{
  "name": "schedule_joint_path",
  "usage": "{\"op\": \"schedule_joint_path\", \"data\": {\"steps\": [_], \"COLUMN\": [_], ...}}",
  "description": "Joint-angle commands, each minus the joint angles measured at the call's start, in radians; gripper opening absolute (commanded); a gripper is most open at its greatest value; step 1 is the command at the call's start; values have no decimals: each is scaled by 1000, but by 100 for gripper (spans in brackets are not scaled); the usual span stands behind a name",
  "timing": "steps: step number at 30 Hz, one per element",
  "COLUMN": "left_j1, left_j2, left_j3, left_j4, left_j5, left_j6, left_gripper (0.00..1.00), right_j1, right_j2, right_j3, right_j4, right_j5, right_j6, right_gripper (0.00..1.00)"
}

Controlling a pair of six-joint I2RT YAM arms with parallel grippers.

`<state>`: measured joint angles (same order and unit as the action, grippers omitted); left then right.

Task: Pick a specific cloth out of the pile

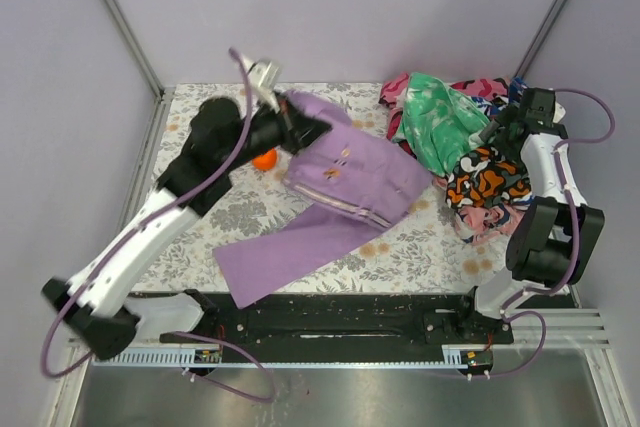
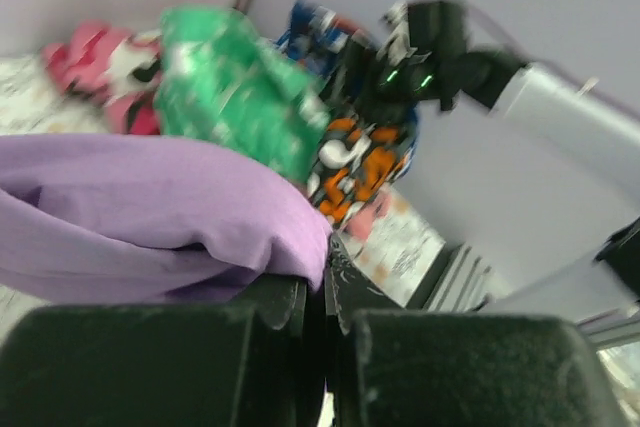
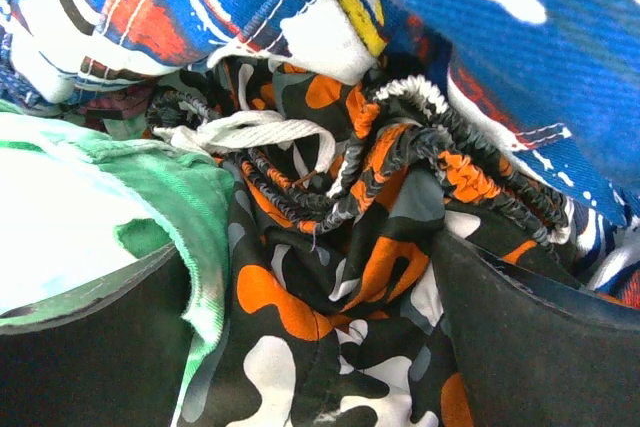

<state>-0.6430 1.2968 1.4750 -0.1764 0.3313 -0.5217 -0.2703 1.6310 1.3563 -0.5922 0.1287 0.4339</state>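
Top view first: my left gripper is clamped on the far edge of the cloth. The cloth lies mostly spread on the table, left of the pile. Its right corner is just beside the heap, maybe touching, I can't tell. My right gripper is down in the pile. I'd say the grab is done and I'm at the pull-it-clear step. The next move is probably to lift or drag the cloth further left so that corner doesn't snag the heap. There's a small orange thing under my left arm, no clue what it is. Left wrist: the jaws are pinched tight on a purple fold, with the green cloth blurry behind. Right wrist: the jaws are spread wide with orange camo bunched between them and blue print above, and they don't look to be gripping anything. There's no writing or brand I can read. There's a tiny motif on the cloth in the top view, too small to make out.
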Motion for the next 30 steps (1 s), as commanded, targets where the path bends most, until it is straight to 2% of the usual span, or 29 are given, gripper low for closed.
{"op": "schedule_joint_path", "data": {"steps": [1, 4, 6, 12, 13, 14, 15, 17, 20, 23, 27, 30], "left_j1": [-12, -12, -12, -29, -44, -70, -96, -157, -210, -231, -233, -233], "left_j2": [-279, -344, -320, -27, 8, 40, 59, 59, -28, -201, -454, -585], "left_j3": [-296, -506, -583, -628, -621, -610, -590, -553, -512, -525, -579, -611], "left_j4": [-12, -25, -41, -119, -138, -162, -187, -247, -302, -342, -434, -514], "left_j5": [-288, -327, -417, -406, -426, -457, -489, -566, -650, -681, -761, -805], "left_j6": [111, 63, 33, -40, -40, -40, -40, -35, -46, -64, -122, -155], "left_gripper": [0, 0, 0, 0, 9, 33, 51, 99, 99, 99, 99, 99], "right_j1": [-3, 54, 130, 250, 253, 256, 256, 256, 256, 256, 256, 256], "right_j2": [-83, -143, -189, -357, -390, -429, -472, -540, -624, -715, -873, -948], "right_j3": [-2, 13, 38, 107, 99, 84, 66, 17, -75, -225, -416, -496], "right_j4": [-40, -66, -86, -190, -189, -182, -166, -138, -106, -23, 112, 170], "right_j5": [-15, 32, 118, 230, 226, 206, 183, 112, 7, -112, -175, -219], "right_j6": [-3, -14, -38, -11, -6, -6, -11, -20, -20, -6, 40, 42], "right_gripper": [99, 99, 99, 99, 99, 99, 99, 99, 99, 100, 100, 99]}}
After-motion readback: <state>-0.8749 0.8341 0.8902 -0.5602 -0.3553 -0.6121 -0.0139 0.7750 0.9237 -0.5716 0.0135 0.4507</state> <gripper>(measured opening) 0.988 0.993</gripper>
